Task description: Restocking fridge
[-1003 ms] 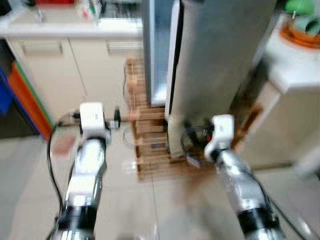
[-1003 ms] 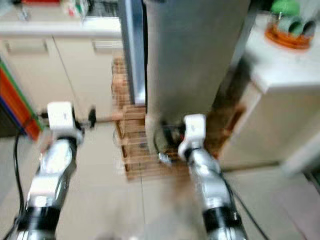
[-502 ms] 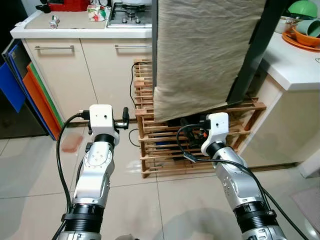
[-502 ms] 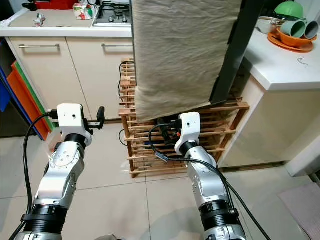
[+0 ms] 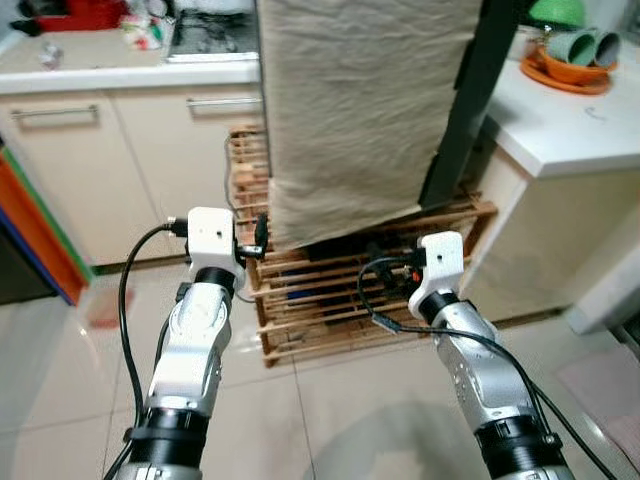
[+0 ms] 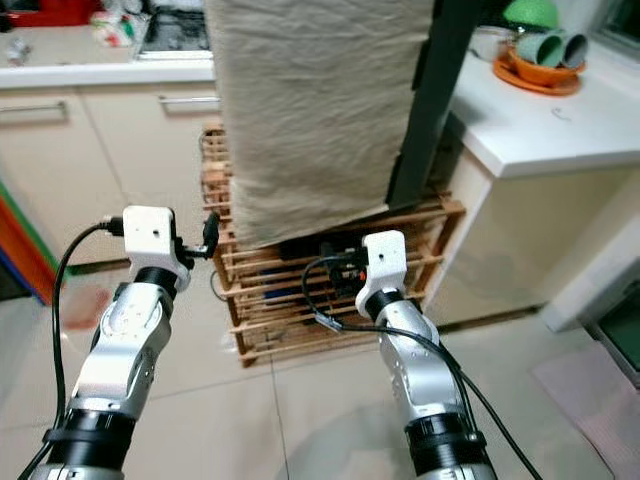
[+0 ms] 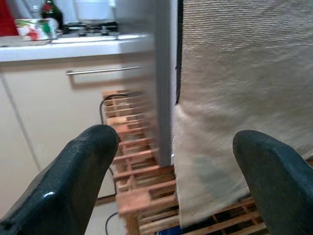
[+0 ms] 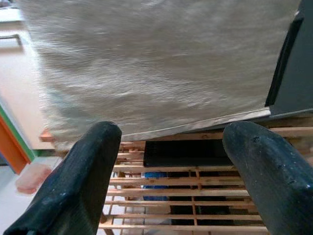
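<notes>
Both silver arms were raised forward at waist height, left gripper (image 7: 171,171) spread wide and empty, right gripper (image 8: 171,166) likewise parted and empty, both aimed at the cloth-draped fridge (image 5: 360,110) standing on a wooden slatted rack (image 5: 330,290), beside the kitchen counter (image 5: 110,70).

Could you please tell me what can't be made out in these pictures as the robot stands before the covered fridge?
- Fridge: its front is hidden by the beige cloth in both eye views, and its top is cut off by the edge.
- Wooden rack: what lies on its slats is in shadow under the cloth.
- Items on the far counter: blurred and too small to name.
- Left gripper and right gripper: both open, holding nothing.
</notes>
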Controlling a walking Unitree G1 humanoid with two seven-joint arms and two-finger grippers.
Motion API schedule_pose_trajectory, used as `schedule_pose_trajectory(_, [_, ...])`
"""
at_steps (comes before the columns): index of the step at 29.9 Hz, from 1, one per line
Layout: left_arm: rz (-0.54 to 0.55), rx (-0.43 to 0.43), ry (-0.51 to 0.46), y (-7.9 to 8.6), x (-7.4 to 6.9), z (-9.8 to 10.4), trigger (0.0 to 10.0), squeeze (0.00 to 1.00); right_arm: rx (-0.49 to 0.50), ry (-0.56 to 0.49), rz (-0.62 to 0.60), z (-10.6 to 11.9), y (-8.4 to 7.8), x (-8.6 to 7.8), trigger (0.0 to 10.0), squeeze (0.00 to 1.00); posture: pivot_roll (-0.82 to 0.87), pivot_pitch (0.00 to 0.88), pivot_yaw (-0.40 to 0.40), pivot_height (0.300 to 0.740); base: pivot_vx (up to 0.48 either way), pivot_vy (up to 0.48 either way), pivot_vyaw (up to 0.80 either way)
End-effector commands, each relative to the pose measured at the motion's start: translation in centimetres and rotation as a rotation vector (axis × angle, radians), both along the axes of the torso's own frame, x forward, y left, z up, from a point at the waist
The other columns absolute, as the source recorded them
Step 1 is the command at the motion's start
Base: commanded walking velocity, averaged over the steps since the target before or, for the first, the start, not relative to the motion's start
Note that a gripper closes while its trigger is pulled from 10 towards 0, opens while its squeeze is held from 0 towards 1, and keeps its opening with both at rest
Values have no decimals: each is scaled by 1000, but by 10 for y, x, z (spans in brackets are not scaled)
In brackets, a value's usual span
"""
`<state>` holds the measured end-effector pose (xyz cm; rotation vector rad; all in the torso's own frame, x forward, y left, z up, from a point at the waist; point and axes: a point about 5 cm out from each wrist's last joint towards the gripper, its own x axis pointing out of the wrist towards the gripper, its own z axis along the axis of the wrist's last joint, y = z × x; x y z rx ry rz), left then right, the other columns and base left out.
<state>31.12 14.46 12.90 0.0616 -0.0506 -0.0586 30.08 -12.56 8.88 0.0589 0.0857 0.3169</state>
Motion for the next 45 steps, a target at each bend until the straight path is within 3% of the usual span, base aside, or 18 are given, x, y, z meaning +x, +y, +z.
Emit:
schedule_pose_trajectory(1, [6,5,-7,3,1,1,10000,0,8,-19,3,4,3,1,10000,0,5,0,8,740,458,0,0])
schedule_pose_trajectory(12, [17,-12,-48,3,1,7,10000,0,18,-8,10,2,5,1,10000,0,10,0,10,740,447,0,0])
schedule_pose_trajectory(14, [30,-53,-61,4,1,9,10000,0,20,-7,10,2,5,1,10000,0,9,0,11,740,416,240,0])
schedule_pose_trajectory(15, [35,-114,-62,4,1,10,10000,0,20,-7,10,2,5,1,10000,0,7,0,11,740,337,341,0])
schedule_pose_trajectory(18, [68,-131,-51,8,2,10,10000,0,21,-6,8,2,5,1,10000,0,4,0,12,740,112,114,0])
schedule_pose_trajectory(24, [119,-121,-20,13,5,6,10000,0,19,-2,-1,2,1,0,10000,0,-1,0,9,740,0,0,0])
schedule_pose_trajectory(36, [65,-79,-6,3,4,2,10000,0,27,8,-56,2,-4,3,10000,0,-5,0,15,740,0,0,0])
schedule_pose_trajectory(40, [111,-45,70,12,6,-9,10000,0,49,-5,-91,2,-7,1,10000,0,0,0,36,740,0,474,0])
schedule_pose_trajectory(45, [134,-27,78,18,5,-10,10000,0,64,5,-106,-2,-6,-2,10000,8,11,0,39,740,0,480,0])
